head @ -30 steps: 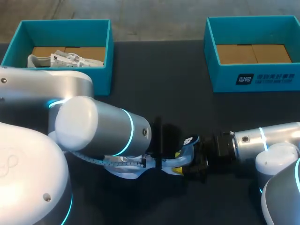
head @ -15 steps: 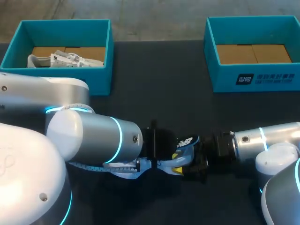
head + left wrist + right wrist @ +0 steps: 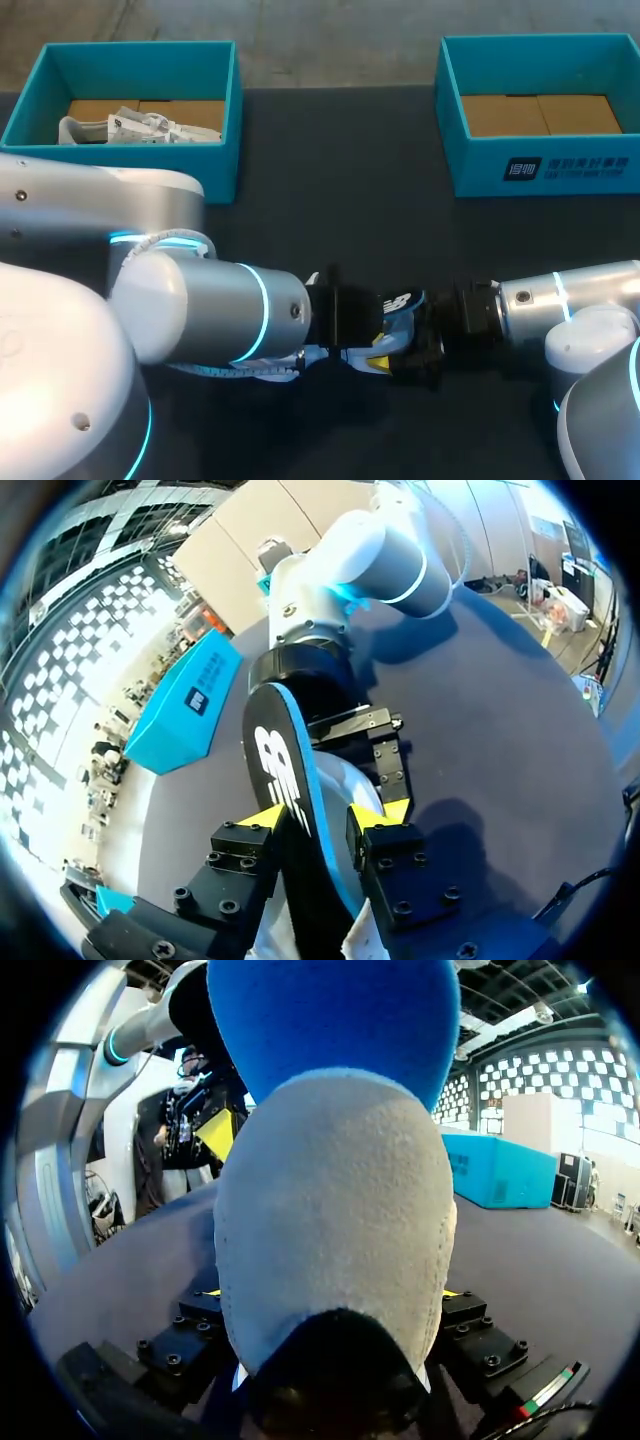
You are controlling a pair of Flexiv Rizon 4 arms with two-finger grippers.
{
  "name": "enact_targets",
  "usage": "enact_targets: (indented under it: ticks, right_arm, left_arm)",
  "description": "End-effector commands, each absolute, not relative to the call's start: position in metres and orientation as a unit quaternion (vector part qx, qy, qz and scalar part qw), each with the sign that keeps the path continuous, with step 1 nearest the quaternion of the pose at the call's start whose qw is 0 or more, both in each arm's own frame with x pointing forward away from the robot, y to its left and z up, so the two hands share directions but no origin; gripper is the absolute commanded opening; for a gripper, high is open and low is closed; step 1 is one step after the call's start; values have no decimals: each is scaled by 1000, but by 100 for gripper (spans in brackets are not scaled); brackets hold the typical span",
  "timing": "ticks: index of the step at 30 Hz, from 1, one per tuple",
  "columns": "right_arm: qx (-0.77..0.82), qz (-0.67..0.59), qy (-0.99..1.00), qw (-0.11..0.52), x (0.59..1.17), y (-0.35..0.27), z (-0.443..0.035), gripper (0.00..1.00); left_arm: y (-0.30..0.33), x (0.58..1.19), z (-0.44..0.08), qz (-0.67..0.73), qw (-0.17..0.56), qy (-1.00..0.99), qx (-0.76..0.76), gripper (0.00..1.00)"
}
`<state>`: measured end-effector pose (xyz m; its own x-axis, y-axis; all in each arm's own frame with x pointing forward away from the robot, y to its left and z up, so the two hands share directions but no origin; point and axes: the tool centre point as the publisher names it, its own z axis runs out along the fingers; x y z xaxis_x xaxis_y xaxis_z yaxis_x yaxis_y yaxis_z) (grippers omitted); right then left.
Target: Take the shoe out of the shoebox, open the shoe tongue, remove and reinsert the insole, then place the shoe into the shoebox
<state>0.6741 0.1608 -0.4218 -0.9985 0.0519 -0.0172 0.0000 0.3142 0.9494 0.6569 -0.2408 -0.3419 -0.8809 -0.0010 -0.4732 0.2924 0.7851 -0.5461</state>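
Over the last second the left arm's forearm dropped lower. The white forepart of the shoe (image 3: pixel 265 368), plain on the table (image 3: pixel 330 180) a second earlier, became a little more covered by that arm. The blue end of the insole (image 3: pixel 278 770) kept almost the same place by the heel. My reading: the work was mid-way in the insole step, with the insole part out of the shoe. Whether it was going out or back in could not be told from this. Left gripper (image 3: pixel 325 818): clamped on the insole, one yellow tip on each face, the insole standing on edge and rising ahead of the fingers. Right gripper (image 3: pixel 328 1295): closed on the shoe's grey heel from both sides, with only slivers of yellow showing past it. The blue insole stood above the heel collar in that wrist's view. The two grippers met nearly nose to nose, near the table's front edge at its middle. The shoe stood upright between them, toe toward the left arm and heel in the right one. Both teal boxes were well apart at the far side. The left shoebox (image 3: pixel 215 120) held pale contents; the right shoebox (image 3: pixel 540 170) showed bare cardboard.
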Motion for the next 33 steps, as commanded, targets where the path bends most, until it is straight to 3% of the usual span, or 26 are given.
enact_targets:
  ticks: [1,24,27,30,33]
  right_arm:
    - [17,584,811,23,673,162,-421,0]
    - [17,584,811,23,673,162,-421,0]
    - [17,584,811,23,673,162,-421,0]
    - [17,584,811,23,673,162,-421,0]
    - [17,584,811,23,673,162,-421,0]
  left_arm:
    - [-248,655,-344,-314,244,915,74,38]
    - [-244,676,-338,-323,253,911,48,21]
    - [-243,676,-338,-325,249,911,47,16]
    - [-242,674,-336,-332,237,912,46,0]
    - [-240,670,-332,-341,225,912,46,0]
